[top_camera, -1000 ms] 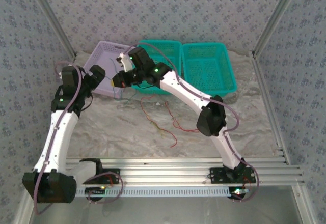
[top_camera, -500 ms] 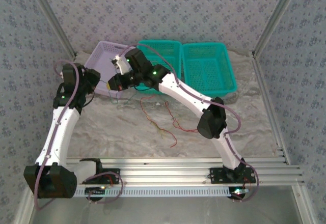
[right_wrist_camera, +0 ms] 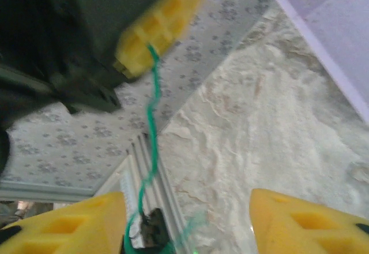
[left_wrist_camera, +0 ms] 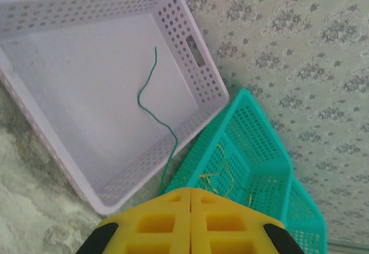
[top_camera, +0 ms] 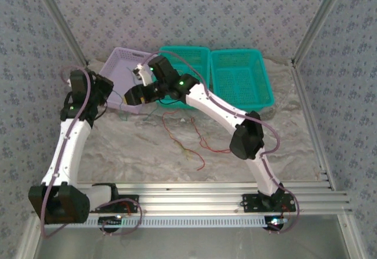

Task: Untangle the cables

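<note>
Marbled bench [top_camera: 147, 147], far left: left gripper [left_wrist_camera: 190, 196] clamped on a thin green cable [left_wrist_camera: 139, 95], right gripper [right_wrist_camera: 187, 205] spread wide nearby.

Left gripper [left_wrist_camera: 190, 191]: yellow fingers, black housing. Right gripper [right_wrist_camera: 187, 222]: same yellow. Thin green cable [left_wrist_camera: 151, 95]: plain green, seen against pale lilac perforated plastic basket [left_wrist_camera: 193, 46]. Two mesh plastic baskets [top_camera: 238, 76]: teal; thin yellow cable [left_wrist_camera: 222, 176] seen against teal. Thin red cables [top_camera: 167, 128] over worktop [top_camera: 135, 147]: beige-white, marbled. Robot arms [top_camera: 215, 107]: white links, black joints; thick arm cables [top_camera: 82, 103]: purplish-grey. Walls [top_camera: 194, 12]: grey-blue, small repeating floral print.
</note>
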Robot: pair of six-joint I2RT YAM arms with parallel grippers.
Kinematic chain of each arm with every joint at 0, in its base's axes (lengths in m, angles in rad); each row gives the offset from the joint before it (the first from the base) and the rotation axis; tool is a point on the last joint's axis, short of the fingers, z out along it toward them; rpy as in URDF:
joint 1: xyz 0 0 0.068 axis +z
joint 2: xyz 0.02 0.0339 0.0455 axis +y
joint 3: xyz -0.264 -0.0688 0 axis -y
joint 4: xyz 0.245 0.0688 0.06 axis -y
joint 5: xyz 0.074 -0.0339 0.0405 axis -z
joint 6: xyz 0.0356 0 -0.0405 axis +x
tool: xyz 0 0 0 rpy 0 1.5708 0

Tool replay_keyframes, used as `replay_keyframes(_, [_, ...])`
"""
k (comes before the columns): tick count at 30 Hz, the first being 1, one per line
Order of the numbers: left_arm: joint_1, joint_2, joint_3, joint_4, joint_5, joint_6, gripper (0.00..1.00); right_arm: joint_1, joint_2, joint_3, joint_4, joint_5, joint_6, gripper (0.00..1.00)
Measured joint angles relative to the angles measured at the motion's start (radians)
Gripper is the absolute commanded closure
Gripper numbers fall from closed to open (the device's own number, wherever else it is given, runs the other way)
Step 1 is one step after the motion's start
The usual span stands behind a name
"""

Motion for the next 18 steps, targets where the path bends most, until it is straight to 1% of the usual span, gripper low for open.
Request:
replay_keyframes(3, [0.007, 0.06, 0.075, -0.002, -0.018, 0.036, 1.0, -0.044, -0.064, -0.122, 0.013, 0.014, -0.014, 0.27])
replay_keyframes(8, [0.011, 0.19, 0.211, 0.015, -0.052, 0.108, 1.0, -0.124, -0.219, -0.325, 0.064, 0.068, -0.043, 0.24])
replay_keyframes(10, [0.011, 0.27, 0.272, 0.023, -0.077, 0.145, 1.0, -0.135, -0.285, -0.383, 0.08, 0.097, -0.07, 0.24])
replay_keyframes(13, [0.008, 0.409, 0.356, 0.032, -0.113, 0.2, 1.0, -0.113, -0.374, -0.452, 0.093, 0.143, -0.124, 0.23])
replay_keyframes(15, [0.003, 0.521, 0.42, 0.031, -0.134, 0.235, 1.0, -0.08, -0.426, -0.503, 0.101, 0.176, -0.158, 0.23])
replay_keyframes(18, [-0.017, 0.685, 0.521, 0.016, -0.164, 0.284, 1.0, -0.03, -0.448, -0.556, 0.118, 0.214, -0.173, 0.23])
